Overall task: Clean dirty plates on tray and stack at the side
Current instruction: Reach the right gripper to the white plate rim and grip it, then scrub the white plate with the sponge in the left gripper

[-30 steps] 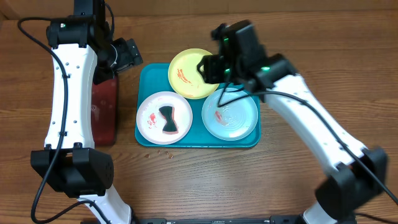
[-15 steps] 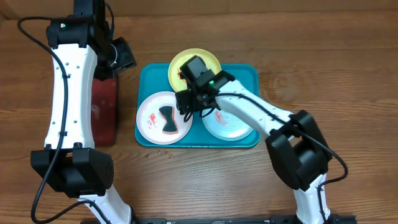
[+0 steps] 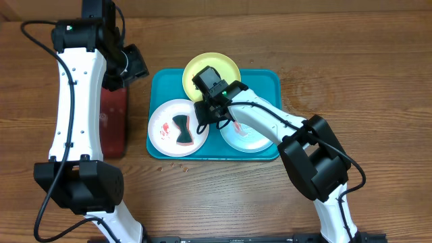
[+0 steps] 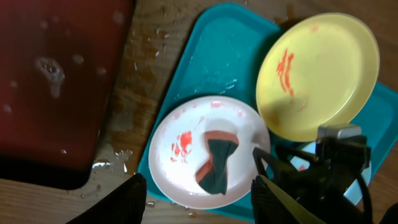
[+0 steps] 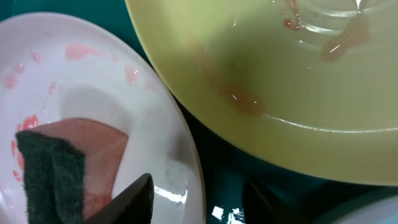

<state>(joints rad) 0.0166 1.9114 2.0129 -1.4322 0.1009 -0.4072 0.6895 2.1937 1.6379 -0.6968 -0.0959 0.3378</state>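
Dark green scrub on orange foam: the sponge (image 5: 50, 180) lies on the white plate (image 5: 155, 124) at the lower left of the right wrist view, just beside the right gripper (image 5: 202, 200), whose fingers stand apart and empty. From overhead, the sponge's long axis runs top to bottom, left of that gripper, inside the tray (image 3: 266, 77). The left gripper (image 3: 133, 64) — also spread, holding nothing — hangs well apart at upper left, so the right arm is nearer.

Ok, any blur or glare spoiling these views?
Overhead: sharp and evenly lit. Left wrist: slightly soft, with pale glints on the wet dark red rectangular tray. Right wrist: very close but sharp across the round yellow-green plastic plate and the round white plastic plate, with small glints at the white plate's rim.
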